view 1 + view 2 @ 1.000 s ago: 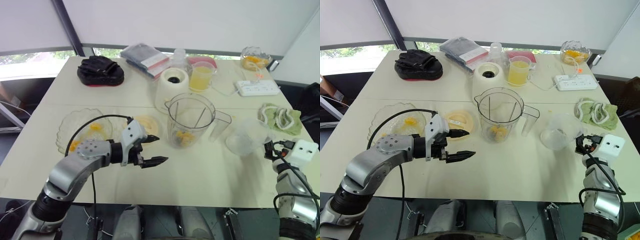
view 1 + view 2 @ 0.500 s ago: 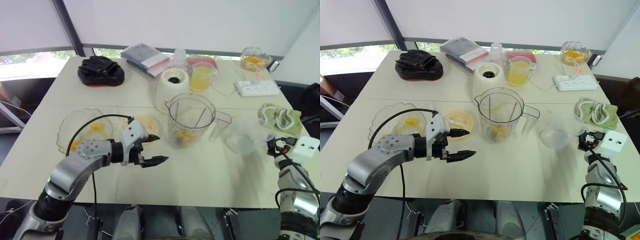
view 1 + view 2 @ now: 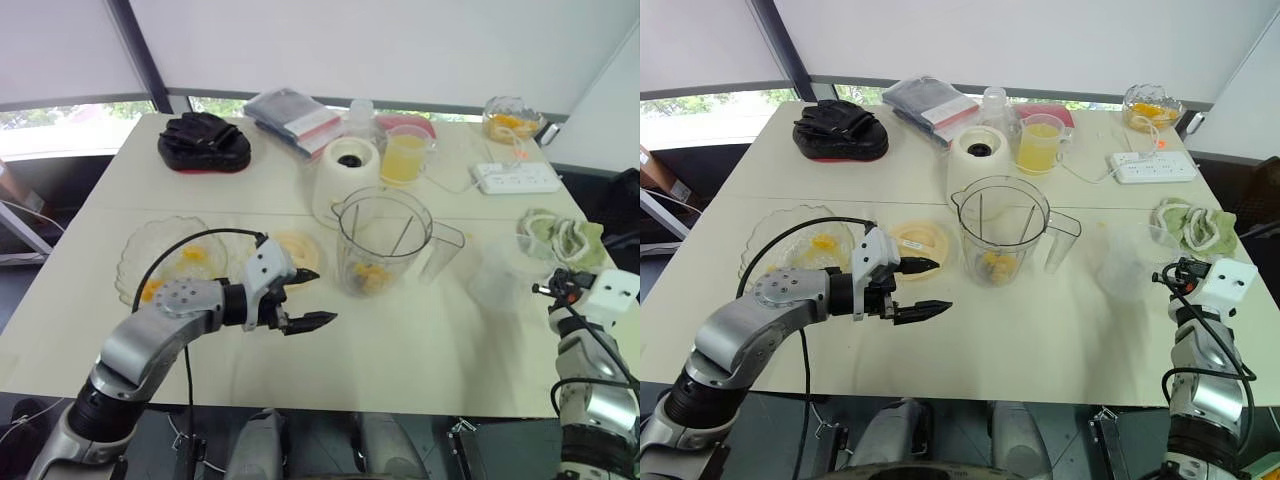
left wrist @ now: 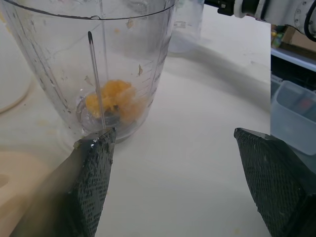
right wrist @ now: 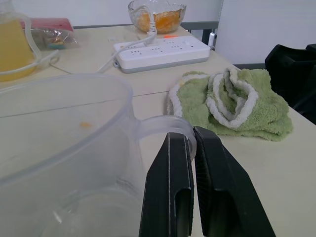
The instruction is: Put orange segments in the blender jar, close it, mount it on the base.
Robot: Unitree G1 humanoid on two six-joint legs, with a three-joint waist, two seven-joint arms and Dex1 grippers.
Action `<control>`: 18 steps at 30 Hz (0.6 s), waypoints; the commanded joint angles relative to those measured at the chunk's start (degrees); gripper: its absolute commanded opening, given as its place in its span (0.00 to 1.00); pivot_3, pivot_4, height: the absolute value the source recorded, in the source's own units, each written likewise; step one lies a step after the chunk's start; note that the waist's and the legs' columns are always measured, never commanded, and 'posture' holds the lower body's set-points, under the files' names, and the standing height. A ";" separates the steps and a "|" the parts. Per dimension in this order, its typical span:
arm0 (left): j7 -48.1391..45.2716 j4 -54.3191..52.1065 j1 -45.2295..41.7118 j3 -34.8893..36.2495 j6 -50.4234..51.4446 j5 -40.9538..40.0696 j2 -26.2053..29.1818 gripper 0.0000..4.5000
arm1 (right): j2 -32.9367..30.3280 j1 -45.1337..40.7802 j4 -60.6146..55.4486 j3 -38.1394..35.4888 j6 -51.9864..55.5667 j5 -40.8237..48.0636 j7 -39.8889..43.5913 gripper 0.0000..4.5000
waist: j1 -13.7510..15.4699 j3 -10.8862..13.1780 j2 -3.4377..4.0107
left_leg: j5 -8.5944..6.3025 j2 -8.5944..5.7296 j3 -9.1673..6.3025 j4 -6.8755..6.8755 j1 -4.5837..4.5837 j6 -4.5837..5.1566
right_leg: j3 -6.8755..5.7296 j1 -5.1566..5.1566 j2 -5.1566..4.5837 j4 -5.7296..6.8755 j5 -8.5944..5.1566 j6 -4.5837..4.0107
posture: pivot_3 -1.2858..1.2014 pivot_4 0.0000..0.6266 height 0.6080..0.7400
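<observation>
Now | cream table (image 3: 1040, 330), white blinds (image 3: 1040, 40) behind | left jaws spread | right jaws pinching clear cup (image 5: 64, 128) handle

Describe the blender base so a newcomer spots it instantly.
On the pale table, find the clear blender jar with orange pieces near the middle. Directly behind it stands the blender base: a squat white cylinder with a dark round socket on top, unlike the see-through juice jug beside it.

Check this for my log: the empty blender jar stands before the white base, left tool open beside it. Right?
No: the blender jar holds orange segments at its bottom, seen in the left wrist view. It does stand before the white base, left tool open beside it.
</observation>
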 commanded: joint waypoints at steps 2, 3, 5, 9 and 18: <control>-0.13 -0.63 -1.16 0.15 -1.45 0.15 -0.32 0.88 | 0.68 0.88 -5.08 -0.96 0.96 0.52 -1.42 0.01 | 0.02 0.00 0.00 | 0.00 0.00 -0.01 0.00 0.00 0.00 | -0.01 0.00 0.01 0.00 0.00 0.00 | 0.52 0.24 1.00; -0.16 -0.65 -1.14 0.16 -1.45 0.16 -0.31 0.88 | 0.75 0.89 -5.84 -1.06 1.25 0.62 -1.63 0.01 | 0.01 0.00 0.00 | 0.00 0.01 -0.01 0.00 0.00 0.00 | 0.00 0.00 0.00 0.00 0.00 0.00 | 0.52 0.24 1.00; -0.36 -0.54 -1.12 0.21 -1.50 0.16 -0.25 0.88 | 0.47 0.25 -8.93 -1.34 2.03 0.91 -2.29 0.01 | 0.01 0.01 0.02 | 0.00 0.00 0.00 0.00 0.00 0.00 | 0.00 0.00 0.00 0.00 0.00 0.00 | 0.52 0.24 1.00; -0.72 0.25 -1.58 0.14 -1.63 0.14 -0.43 0.88 | -0.93 -1.87 -13.93 -1.79 3.80 1.38 -3.15 0.01 | -0.03 0.02 0.03 | 0.00 0.00 0.00 -0.01 -0.01 0.00 | 0.00 -0.02 -0.01 0.00 0.00 0.00 | 0.52 0.24 1.00; -2.09 2.95 -3.12 0.03 -2.21 0.02 -1.32 0.88 | -8.58 -9.14 -20.89 -2.46 8.59 1.31 -2.61 0.01 | 0.04 0.03 0.04 | 0.00 -0.01 0.01 -0.01 -0.03 0.00 | 0.00 -0.04 0.01 0.01 -0.01 0.02 | 0.52 0.24 1.00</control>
